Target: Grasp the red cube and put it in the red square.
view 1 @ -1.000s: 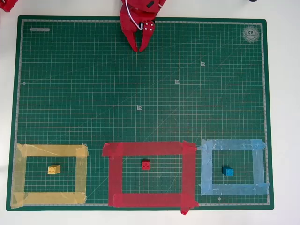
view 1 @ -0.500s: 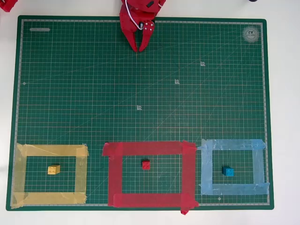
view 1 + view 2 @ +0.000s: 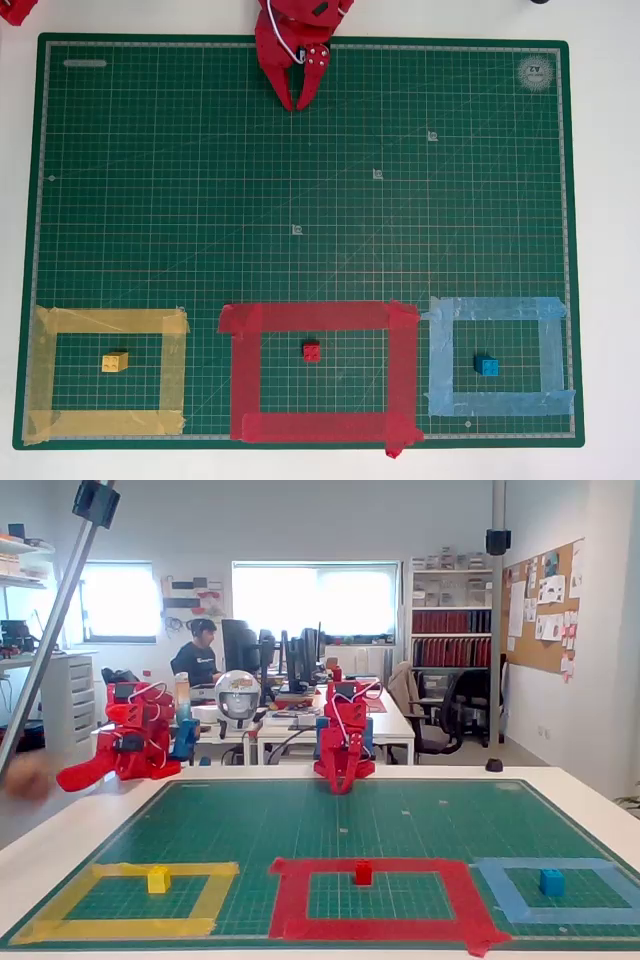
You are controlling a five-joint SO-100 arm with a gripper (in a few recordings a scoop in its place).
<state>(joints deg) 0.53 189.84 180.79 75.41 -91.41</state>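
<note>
We see a white table [image 3: 600, 250] carrying a green cutting mat [image 3: 300, 200] that covers most of it, and we take the red square [image 3: 318, 317], taped along the mat's near edge, as our landmark. Inside the red square, about at its centre, sits the red cube [image 3: 312, 351]; to its left in the overhead view lies a yellow tape outline [image 3: 110, 321] with a yellow cube [image 3: 115, 362] inside. To its right, nearly touching it, lies a light blue tape outline [image 3: 495, 309] holding a blue cube [image 3: 487, 366]
</note>
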